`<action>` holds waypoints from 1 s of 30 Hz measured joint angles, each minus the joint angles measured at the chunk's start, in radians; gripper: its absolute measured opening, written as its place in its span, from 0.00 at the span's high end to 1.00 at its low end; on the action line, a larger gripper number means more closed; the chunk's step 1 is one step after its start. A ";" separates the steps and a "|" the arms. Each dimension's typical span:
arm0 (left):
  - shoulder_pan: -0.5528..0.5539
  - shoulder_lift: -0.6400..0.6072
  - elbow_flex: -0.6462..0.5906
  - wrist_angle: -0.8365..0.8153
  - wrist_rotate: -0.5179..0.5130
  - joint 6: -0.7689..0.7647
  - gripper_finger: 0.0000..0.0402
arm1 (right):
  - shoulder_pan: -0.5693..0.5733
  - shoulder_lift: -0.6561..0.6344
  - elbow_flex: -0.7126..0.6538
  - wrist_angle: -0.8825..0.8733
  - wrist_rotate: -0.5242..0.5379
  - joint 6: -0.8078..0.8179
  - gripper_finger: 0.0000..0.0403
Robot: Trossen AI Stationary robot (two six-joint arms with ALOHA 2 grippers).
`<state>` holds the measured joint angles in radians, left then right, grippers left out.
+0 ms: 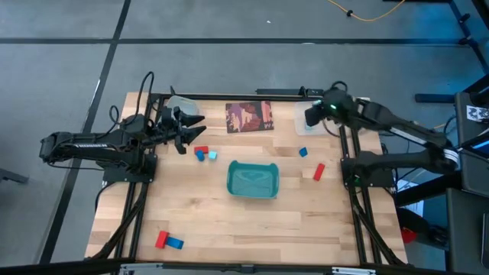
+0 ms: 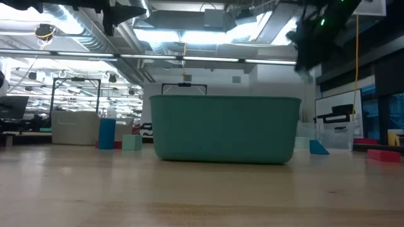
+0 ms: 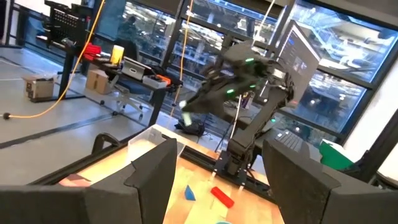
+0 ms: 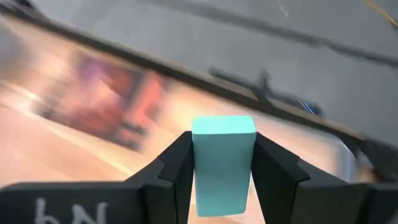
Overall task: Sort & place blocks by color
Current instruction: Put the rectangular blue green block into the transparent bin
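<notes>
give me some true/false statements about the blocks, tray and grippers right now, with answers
1. The right gripper holds a cyan block. True.
2. The left gripper holds a red block. False: it is open and holds nothing.
3. The teal tray has blocks in it. False: the high view shows none inside.
4. A red block and a blue block lie together near the table's front left corner. True.
5. The printed card lies inside the tray. False: it lies on the table behind the tray.
</notes>
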<state>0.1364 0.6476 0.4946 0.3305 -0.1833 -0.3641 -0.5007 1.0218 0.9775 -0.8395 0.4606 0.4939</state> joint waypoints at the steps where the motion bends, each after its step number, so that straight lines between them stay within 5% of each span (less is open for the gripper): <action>1: 0.000 0.000 0.000 0.000 0.000 0.000 0.43 | -0.031 0.032 0.001 -0.026 -0.012 0.000 0.68; 18: 0.000 0.000 0.000 0.000 -0.014 0.000 0.43 | -0.286 0.311 -0.201 0.147 -0.044 0.144 0.67; 30: 0.000 0.000 0.000 0.001 -0.018 0.000 0.43 | -0.304 0.455 -0.216 0.209 -0.097 0.182 0.67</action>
<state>0.1362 0.6476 0.4946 0.3313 -0.2016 -0.3637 -0.8051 1.4767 0.7620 -0.6305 0.3632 0.6758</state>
